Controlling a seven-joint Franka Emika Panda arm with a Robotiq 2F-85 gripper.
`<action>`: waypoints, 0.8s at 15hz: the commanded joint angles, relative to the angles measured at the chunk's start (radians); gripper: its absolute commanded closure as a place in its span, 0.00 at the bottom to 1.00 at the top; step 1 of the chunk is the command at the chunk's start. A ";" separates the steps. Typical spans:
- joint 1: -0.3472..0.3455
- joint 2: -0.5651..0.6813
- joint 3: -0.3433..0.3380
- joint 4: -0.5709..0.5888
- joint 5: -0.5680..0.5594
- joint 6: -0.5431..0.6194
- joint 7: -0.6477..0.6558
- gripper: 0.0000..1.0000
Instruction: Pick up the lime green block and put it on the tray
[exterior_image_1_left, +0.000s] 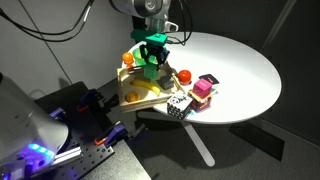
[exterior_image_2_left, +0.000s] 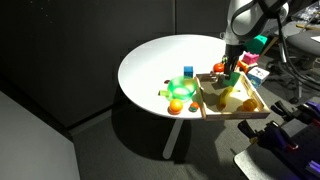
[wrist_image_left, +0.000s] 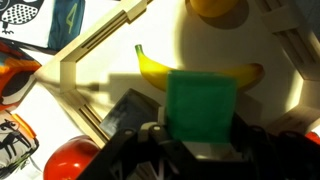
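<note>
My gripper (wrist_image_left: 200, 142) is shut on the lime green block (wrist_image_left: 202, 103) and holds it just above the pale wooden tray (wrist_image_left: 92, 52). In the wrist view the block fills the space between the fingers, with a banana (wrist_image_left: 150, 68) on the tray floor right below it. In both exterior views the gripper (exterior_image_1_left: 150, 52) (exterior_image_2_left: 232, 68) hangs over the tray (exterior_image_1_left: 128, 100) (exterior_image_2_left: 247, 113) at the table's edge. The block (exterior_image_1_left: 147, 68) shows as a green patch under the fingers.
The tray also holds a yellow fruit (wrist_image_left: 215, 8). A red ball (exterior_image_1_left: 184, 75), a pink block (exterior_image_1_left: 203, 88) and a dotted cube (exterior_image_1_left: 178, 105) lie beside the tray. A round green dish (exterior_image_2_left: 180, 88) and an orange ball (exterior_image_2_left: 176, 107) sit on the white table (exterior_image_1_left: 240, 70).
</note>
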 joint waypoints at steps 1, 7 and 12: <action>0.027 0.022 -0.004 0.040 -0.042 -0.001 0.097 0.67; 0.062 0.042 -0.015 0.063 -0.103 0.021 0.205 0.10; 0.074 0.052 -0.024 0.081 -0.131 0.021 0.267 0.00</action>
